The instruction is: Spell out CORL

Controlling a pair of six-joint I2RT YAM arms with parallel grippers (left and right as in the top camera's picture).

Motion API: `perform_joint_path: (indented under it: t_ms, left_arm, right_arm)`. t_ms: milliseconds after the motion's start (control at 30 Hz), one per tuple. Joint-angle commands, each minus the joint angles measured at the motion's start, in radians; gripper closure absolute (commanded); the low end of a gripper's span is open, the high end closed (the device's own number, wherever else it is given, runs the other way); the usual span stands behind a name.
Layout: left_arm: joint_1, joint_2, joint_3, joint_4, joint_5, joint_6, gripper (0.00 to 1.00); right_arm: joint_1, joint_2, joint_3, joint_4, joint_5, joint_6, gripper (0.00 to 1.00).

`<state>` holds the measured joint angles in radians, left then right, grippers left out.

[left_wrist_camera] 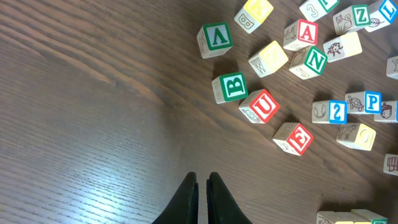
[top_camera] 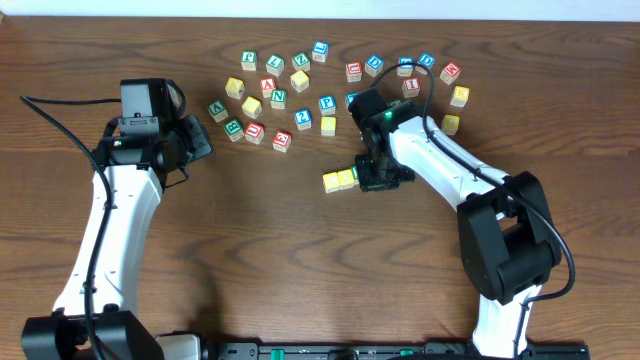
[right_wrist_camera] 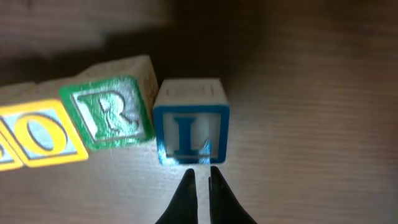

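Observation:
The row lies mid-table. Two yellow-topped cubes (top_camera: pixel 339 180) show in the overhead view, while my right gripper (top_camera: pixel 377 177) hides the rest of the row there. The right wrist view shows the yellow O cube (right_wrist_camera: pixel 37 137), the slightly tilted green R cube (right_wrist_camera: pixel 112 113) and the blue L cube (right_wrist_camera: pixel 189 127) side by side. My right gripper (right_wrist_camera: pixel 200 171) is shut and empty, its tips just at the L cube's near edge. Over bare wood to the left, my left gripper (left_wrist_camera: pixel 202 179) is shut on nothing, also seen from overhead as the left gripper (top_camera: pixel 198 140).
Several loose letter cubes are scattered across the far middle of the table (top_camera: pixel 300 300): a group around the N cube (top_camera: pixel 278 98) and another near the far right (top_camera: pixel 450 72). The left wrist view shows the B (left_wrist_camera: pixel 230 87), U (left_wrist_camera: pixel 261 106) and E (left_wrist_camera: pixel 293 138) cubes.

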<state>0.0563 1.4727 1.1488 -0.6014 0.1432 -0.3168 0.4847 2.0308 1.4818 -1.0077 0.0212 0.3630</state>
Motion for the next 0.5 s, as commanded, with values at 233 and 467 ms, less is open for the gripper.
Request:
perform_joint_path:
  t_ms: [233, 467]
  left_arm:
    - [0.0, 0.011, -0.008, 0.0, -0.009, 0.009, 0.93]
    - [0.0, 0.011, -0.008, 0.0, -0.009, 0.009, 0.92]
  right_arm:
    - [-0.006, -0.014, -0.012, 0.058, 0.037, 0.006, 0.96]
    - [-0.007, -0.025, 0.008, 0.055, 0.029, 0.006, 0.99]
